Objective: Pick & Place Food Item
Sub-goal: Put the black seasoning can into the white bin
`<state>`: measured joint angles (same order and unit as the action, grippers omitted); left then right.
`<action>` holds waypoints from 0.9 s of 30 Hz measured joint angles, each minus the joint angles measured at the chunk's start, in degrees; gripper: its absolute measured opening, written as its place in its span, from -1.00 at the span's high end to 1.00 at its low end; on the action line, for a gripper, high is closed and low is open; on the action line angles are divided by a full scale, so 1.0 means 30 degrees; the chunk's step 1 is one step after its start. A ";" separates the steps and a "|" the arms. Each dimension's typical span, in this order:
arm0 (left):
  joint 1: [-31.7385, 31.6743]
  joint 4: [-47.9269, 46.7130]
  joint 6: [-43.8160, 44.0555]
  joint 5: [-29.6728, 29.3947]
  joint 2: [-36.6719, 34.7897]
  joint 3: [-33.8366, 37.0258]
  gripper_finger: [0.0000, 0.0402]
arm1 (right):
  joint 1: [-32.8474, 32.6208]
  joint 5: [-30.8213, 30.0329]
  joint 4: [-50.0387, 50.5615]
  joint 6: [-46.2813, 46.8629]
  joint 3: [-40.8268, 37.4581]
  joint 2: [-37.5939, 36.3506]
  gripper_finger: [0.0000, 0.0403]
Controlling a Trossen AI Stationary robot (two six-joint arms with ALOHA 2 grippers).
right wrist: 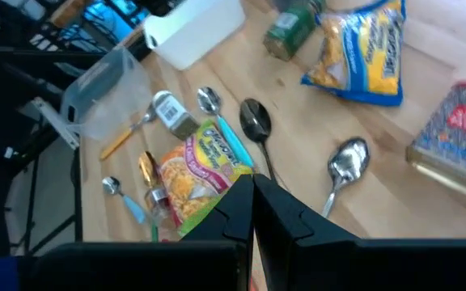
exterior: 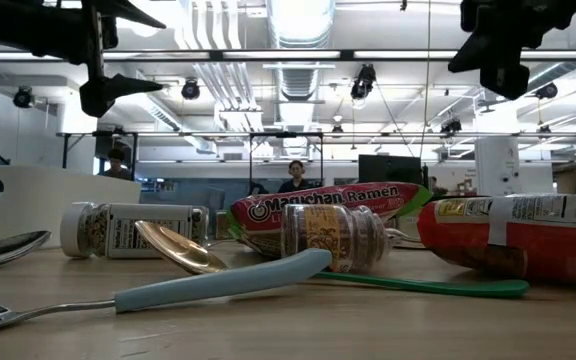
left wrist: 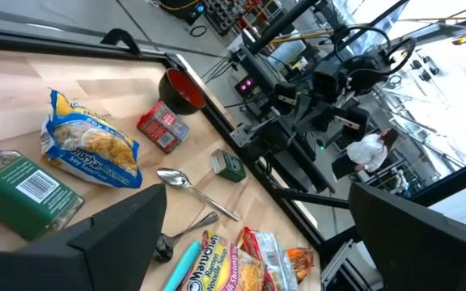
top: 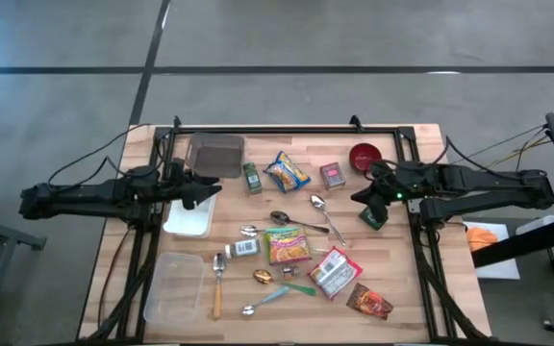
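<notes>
Seen from above, two dark robot arms reach in from either side of a wooden tabletop [top: 392, 288] strewn with food packets and cutlery. The left hand [top: 203, 190], at left of centre in the overhead frame, hangs with its fingers spread wide and nothing between them, over the upper edge of a white tray [top: 188, 217]. The right hand [top: 365, 196], at right of centre, has its fingers pressed together, as its wrist camera shows, and carries nothing; it sits just below a red bowl [top: 365, 156] and just above a small green tin [top: 372, 215].

The food items lie untouched in the middle of the frame: a blue-and-yellow ramen packet [top: 286, 171] toward the top, a small red box [top: 332, 174] to its right, a green-and-pink Maruchan ramen packet [top: 288, 245] at centre, a red-and-white packet [top: 333, 272] lower right of it, and a dark red packet [top: 369, 302] nearest the bottom right corner. A green jar [top: 251, 178] lies beside a dark container [top: 216, 155] at upper left. A clear plastic container [top: 174, 286] sits at lower left. Spoons [top: 327, 217] lie scattered among the packets, one with a pale blue handle [top: 275, 296] near the bottom.
</notes>
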<state>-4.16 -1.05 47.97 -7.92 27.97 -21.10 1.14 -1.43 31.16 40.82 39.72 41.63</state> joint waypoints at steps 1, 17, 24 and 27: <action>0.0000 0.0002 0.0003 0.0000 0.0000 0.0000 -0.94 | 0.0002 0.0019 0.0010 0.0235 0.0000 0.0234 0.96; 0.0000 -0.0005 0.0057 0.0007 0.0000 0.0000 -0.94 | 0.0023 0.0804 0.0984 -0.0421 0.0063 0.3683 0.06; 0.0000 -0.0005 0.0066 0.0007 0.0000 0.0000 -0.94 | 0.0009 -0.0905 0.7802 0.0915 0.1696 0.4848 -0.12; 0.0000 -0.0005 0.0066 0.0007 0.0000 0.0000 -0.94 | -0.0006 -0.1228 0.8608 0.0814 0.1928 0.5334 -0.12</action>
<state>-4.16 -1.06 48.16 -7.90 27.97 -21.10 1.13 -5.11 56.99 43.26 45.51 57.64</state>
